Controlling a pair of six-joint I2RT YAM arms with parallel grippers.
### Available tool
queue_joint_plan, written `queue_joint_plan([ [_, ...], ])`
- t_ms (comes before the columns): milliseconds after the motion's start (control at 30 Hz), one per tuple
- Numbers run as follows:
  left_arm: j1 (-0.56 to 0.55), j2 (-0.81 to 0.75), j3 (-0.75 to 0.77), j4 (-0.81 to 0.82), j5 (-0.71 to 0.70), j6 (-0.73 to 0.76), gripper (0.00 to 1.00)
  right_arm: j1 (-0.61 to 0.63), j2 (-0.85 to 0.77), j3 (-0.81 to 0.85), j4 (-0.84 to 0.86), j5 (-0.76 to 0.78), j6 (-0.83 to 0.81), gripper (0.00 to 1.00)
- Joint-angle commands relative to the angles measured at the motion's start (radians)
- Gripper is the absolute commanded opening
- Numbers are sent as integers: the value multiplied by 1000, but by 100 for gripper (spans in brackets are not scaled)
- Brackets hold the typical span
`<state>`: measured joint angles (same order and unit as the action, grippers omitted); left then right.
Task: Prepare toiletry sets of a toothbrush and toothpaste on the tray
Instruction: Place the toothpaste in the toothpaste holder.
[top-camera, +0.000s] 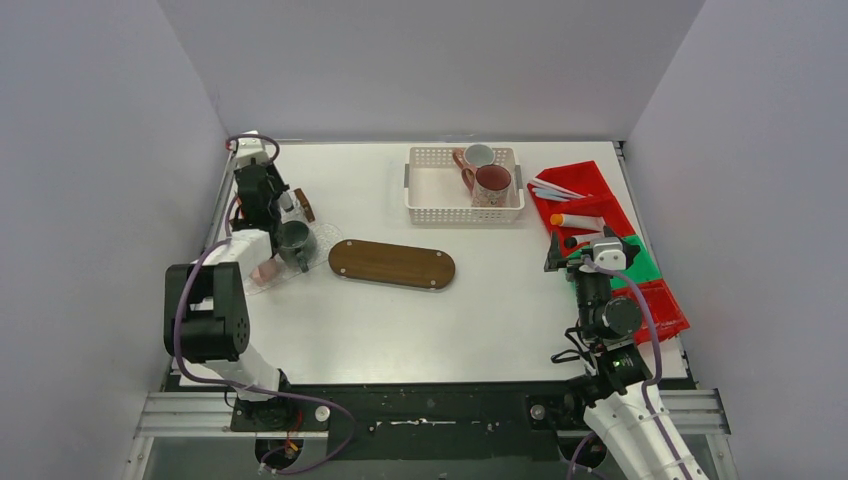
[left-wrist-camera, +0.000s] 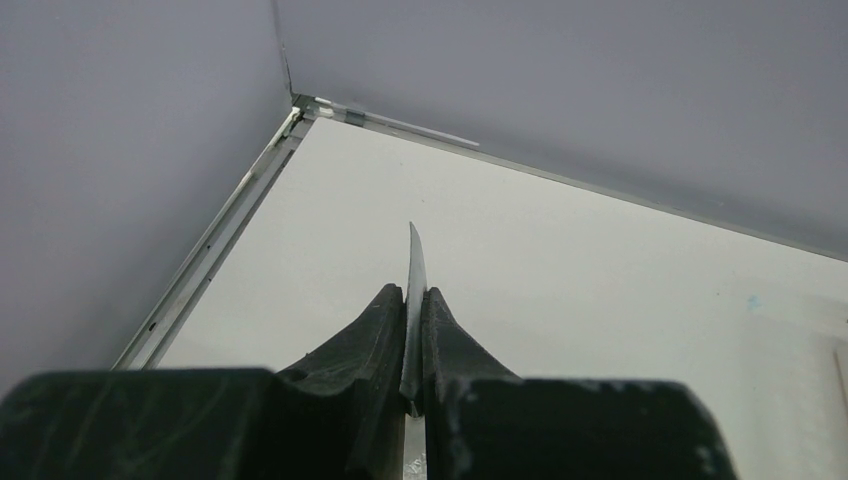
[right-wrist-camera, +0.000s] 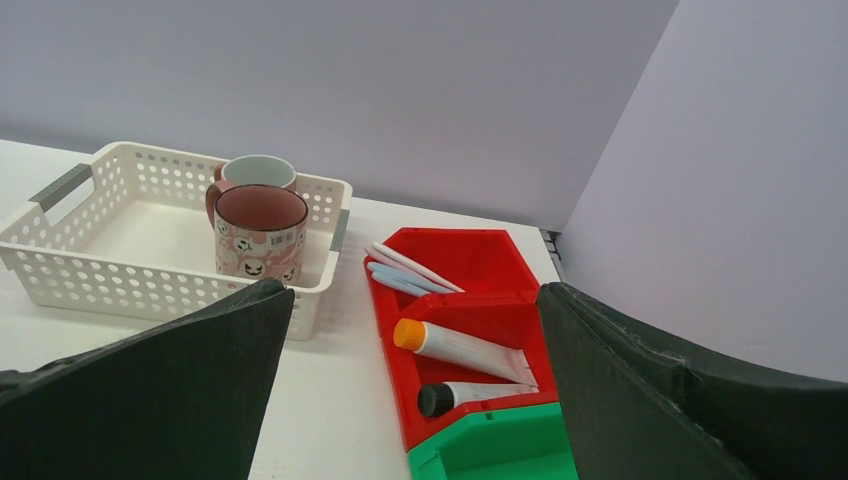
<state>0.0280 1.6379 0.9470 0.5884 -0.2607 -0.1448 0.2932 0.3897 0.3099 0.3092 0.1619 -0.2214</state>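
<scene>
- Left gripper (left-wrist-camera: 410, 300): jaws clamped tight on a thin pale-grey sliver (left-wrist-camera: 413, 255), seen edge-on, its pointed tip sticking out past the fingertips. Cannot tell what it is; a toothbrush handle or a tube's flat end is my guess
- It is held above the white table (left-wrist-camera: 560, 270) and aimed toward the far left corner
- Right gripper (right-wrist-camera: 415, 300): jaws spread wide with nothing between them, poised near the red plastic bin (right-wrist-camera: 470, 262)
- In that bin: slim white and pale-blue toothbrushes (right-wrist-camera: 410, 268) in the far compartment, an orange-capped white tube (right-wrist-camera: 460, 345) and a black-capped white tube (right-wrist-camera: 475, 395) nearer. A green bin (right-wrist-camera: 490, 440) adjoins
- Mugs: dark green ceramic mug (top-camera: 295, 243) and pinkish-white mug (top-camera: 267, 270) sit by the left arm, just left of the oval dark-wood tray (top-camera: 392, 264)
- The maroon patterned mug (right-wrist-camera: 260, 235) and the white mug with a pink handle (right-wrist-camera: 255, 172) stand one right behind the other in the white perforated plastic basket (right-wrist-camera: 80, 250)
- No mug stands on the tray yet; the task looks barely begun
- Step in hand, as I read it: carry the held piece to a mug. Come in over the mouth, keep the piece near upright, and let go only once the tip is inside the rim, so the mug is not nudged
- Room: the table between the tray and the near edge is open. The left arm is boxed in by the left wall and table edge, with the green mug close by, so lift straight before swinging. Bin walls crowd the right side
</scene>
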Motion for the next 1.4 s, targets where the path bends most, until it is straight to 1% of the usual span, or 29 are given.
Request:
queue_joint_plan([
  [0, 6, 21, 10, 83, 9, 19, 0, -8, -18, -7, 63, -13, -6, 100],
  [400, 2, 45, -19, 83, 26, 32, 0, -8, -25, -8, 60, -23, -6, 100],
  [967, -2, -25, -50, 64, 50, 30, 0, -7, -39, -9, 62, -35, -4, 100],
  [1233, -2, -29, -57, 62, 55, 30, 0, -7, -52, -9, 60, -35, -4, 100],
  [1267, -2, -26, -56, 62, 55, 30, 3, -6, -51, -9, 60, -36, -4, 100],
  [1367, -2, -17, -52, 62, 55, 30, 16, -6, -53, -9, 60, -38, -3, 100],
])
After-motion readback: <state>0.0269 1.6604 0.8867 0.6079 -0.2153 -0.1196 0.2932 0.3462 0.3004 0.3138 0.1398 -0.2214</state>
